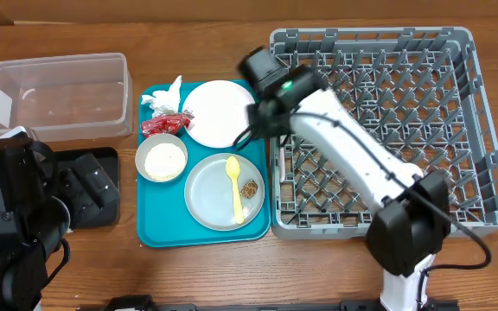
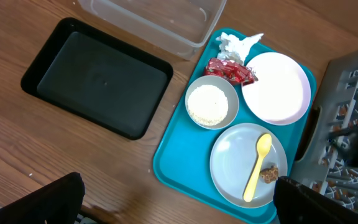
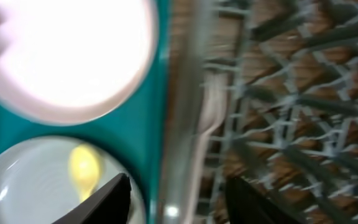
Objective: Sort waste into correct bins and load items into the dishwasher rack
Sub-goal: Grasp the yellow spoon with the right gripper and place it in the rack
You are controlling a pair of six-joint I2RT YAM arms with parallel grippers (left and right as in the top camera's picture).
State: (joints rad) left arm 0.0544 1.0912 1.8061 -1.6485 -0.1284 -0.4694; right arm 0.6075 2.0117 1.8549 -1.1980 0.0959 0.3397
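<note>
a wooden bench (image 2: pixel 17 143) seen from above, with a flat teal tray (image 2: pixel 179 149) in the middle. on the teal tray sit a white plate (image 2: pixel 275 87) at the back right and a pale grey plate (image 2: pixel 235 162) in front of it. a yellow spoon (image 2: pixel 257 165) lies on the grey plate, and a small brown food lump (image 2: pixel 268 174) rests just beside the spoon's handle. left of the plates is a small pale bowl (image 2: pixel 234 93) holding loose white rice (image 2: pixel 207 104). a crumpled red wrapper (image 2: pixel 230 70) lies between the bowl and the white plate, and a crumpled white napkin (image 2: pixel 238 43) sits behind it at the tray's back edge.

left of the teal tray stand a clear plastic tub (image 1: pixel 54 62) at the back and a shallow black tray (image 2: pixel 98 84) in front of it. to the right, touching the teal tray, is the large grey dishwasher rack (image 1: pixel 370 36) with its grid of pegs.

the right arm reaches across the rack to its left wall. the right gripper (image 3: pixel 179 186) hangs over that wall with its fingers half open, gripping nothing. the wrist view is blurred; a pale long shape, seemingly the white fork (image 3: pixel 207 118), lies just inside the rack.

the left gripper (image 2: pixel 178 186) hovers above the bench near the teal tray's front left edge, fingers wide apart and empty.
</note>
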